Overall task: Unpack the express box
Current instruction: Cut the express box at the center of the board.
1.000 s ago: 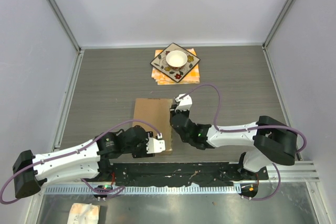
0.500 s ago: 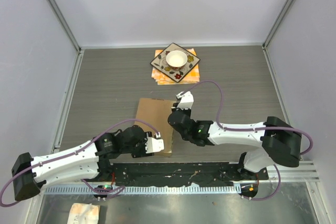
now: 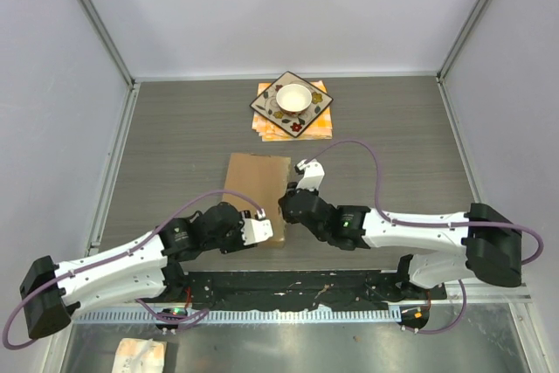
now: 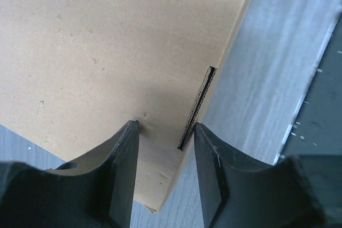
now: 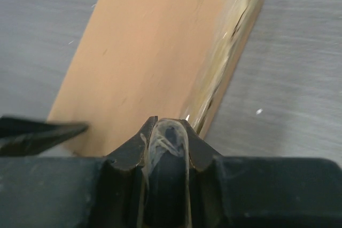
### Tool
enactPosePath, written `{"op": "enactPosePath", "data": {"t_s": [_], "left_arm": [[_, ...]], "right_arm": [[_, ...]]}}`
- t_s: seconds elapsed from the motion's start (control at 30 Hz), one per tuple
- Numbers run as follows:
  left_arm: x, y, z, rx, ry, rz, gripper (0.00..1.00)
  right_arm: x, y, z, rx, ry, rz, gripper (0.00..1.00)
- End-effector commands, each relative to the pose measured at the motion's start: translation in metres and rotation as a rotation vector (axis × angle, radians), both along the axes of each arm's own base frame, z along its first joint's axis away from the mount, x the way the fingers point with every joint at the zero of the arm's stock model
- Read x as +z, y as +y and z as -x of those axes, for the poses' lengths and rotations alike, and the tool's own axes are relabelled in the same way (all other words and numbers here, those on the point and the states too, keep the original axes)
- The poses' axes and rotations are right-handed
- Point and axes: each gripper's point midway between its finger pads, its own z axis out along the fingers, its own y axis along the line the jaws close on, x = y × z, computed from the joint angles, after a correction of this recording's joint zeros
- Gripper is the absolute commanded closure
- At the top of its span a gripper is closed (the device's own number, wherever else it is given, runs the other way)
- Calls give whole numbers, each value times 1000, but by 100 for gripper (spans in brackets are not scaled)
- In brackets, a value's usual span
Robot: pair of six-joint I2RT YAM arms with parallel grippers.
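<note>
The top external camera is looking down from above and behind the arm bases, taking in the whole counter (image 3: 175, 128) from afar. The wrist cameras are peering past the left end effector (image 4: 164, 126) and the right end effector (image 5: 168, 124), very close to the express box (image 3: 253, 185), which all three views are sharing.

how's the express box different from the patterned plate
The express box is plain brown; the patterned plate has a dark rim and coloured motifs. The box is larger than the plate. The plate carries a white bowl; no dish sits on the box. Both are flat and squarish.
</note>
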Motion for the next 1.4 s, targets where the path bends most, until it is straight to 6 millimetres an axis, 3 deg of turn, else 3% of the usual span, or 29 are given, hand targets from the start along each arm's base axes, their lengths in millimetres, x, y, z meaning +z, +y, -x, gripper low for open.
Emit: {"op": "enactPosePath", "data": {"t_s": [0.0,0.07,0.13,0.2,0.3,0.37,0.57,0.77,0.87,0.9,0.97,1.07,1.1,1.17,1.2,1.3,1.33,1.37], "left_arm": [[-1,11,-21,121,-51,-11,80],[-1,13,-23,129,-50,-14,79],[-3,15,-22,126,-45,-23,61],[-1,16,-22,104,-47,-27,37],[0,14,-13,-10,-38,-55,21],[-3,9,-4,-99,-8,-70,18],[-4,-13,-3,-310,-47,-141,14],[-4,-31,-10,-442,-91,-169,21],[-6,-33,0,-569,-99,-175,40],[-10,-25,8,-618,-74,-200,55],[-12,-18,22,-721,-92,-188,68],[-13,-3,35,-887,-183,-210,97],[-17,9,42,-972,-192,-253,99],[-17,24,49,-1046,-233,-284,100],[-22,42,58,-1143,-224,-345,100],[-22,70,63,-1220,-296,-423,100],[-20,71,62,-1238,-326,-425,100],[-19,71,62,-1220,-342,-414,100]], "right_arm": [[13,16,30,113,99,-134,99],[14,12,35,127,112,-138,99],[13,3,37,132,106,-110,99],[24,-7,35,119,73,-101,99],[42,-26,26,82,11,-47,99],[53,-38,21,67,-40,-4,99],[83,-76,-6,-63,-227,109,99],[97,-88,-13,-112,-292,86,99],[102,-93,-16,-128,-314,99,99],[105,-95,-18,-125,-327,114,99],[108,-100,-24,-141,-345,128,99],[102,-106,-41,-148,-358,143,99],[106,-99,-46,-126,-365,104,99],[96,-105,-62,-145,-360,134,99],[98,-101,-68,-135,-368,118,99],[90,-99,-93,-139,-367,131,99],[85,-90,-97,-96,-363,129,99],[94,-91,-113,-104,-405,127,99]]}}
